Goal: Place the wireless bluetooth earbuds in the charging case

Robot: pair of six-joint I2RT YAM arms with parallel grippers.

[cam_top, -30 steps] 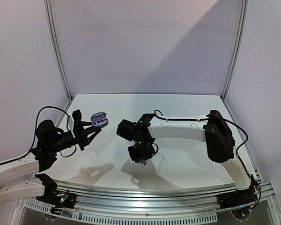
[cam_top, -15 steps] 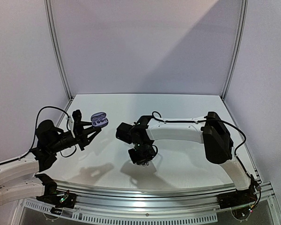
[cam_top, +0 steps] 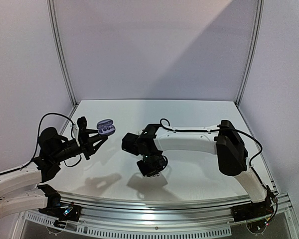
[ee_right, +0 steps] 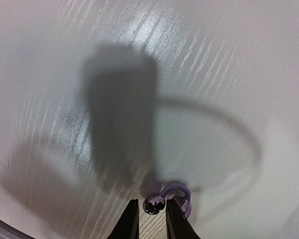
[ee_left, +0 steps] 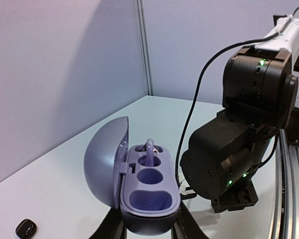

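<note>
My left gripper (cam_top: 96, 140) is shut on an open purple charging case (cam_top: 105, 128) and holds it up above the table's left side. In the left wrist view the case (ee_left: 149, 199) sits between my fingers with its lid swung left. One purple clip-style earbud (ee_left: 150, 148) stands in its far slots; the two near slots are empty. My right gripper (cam_top: 150, 168) hangs low over the table's middle. In the right wrist view it (ee_right: 151, 204) is closing round the dark ball of a second purple earbud (ee_right: 180, 190), whose loop sticks out to the right.
A small black earbud-like piece (ee_left: 26, 228) lies on the table left of the case. The right arm's wrist (ee_left: 239, 139) is close to the right of the case. White walls and metal posts (cam_top: 60, 55) bound the table (cam_top: 199, 112).
My right arm has shifted a little to the left, toward the case, staying low over the table. The left arm and the case have not moved.
</note>
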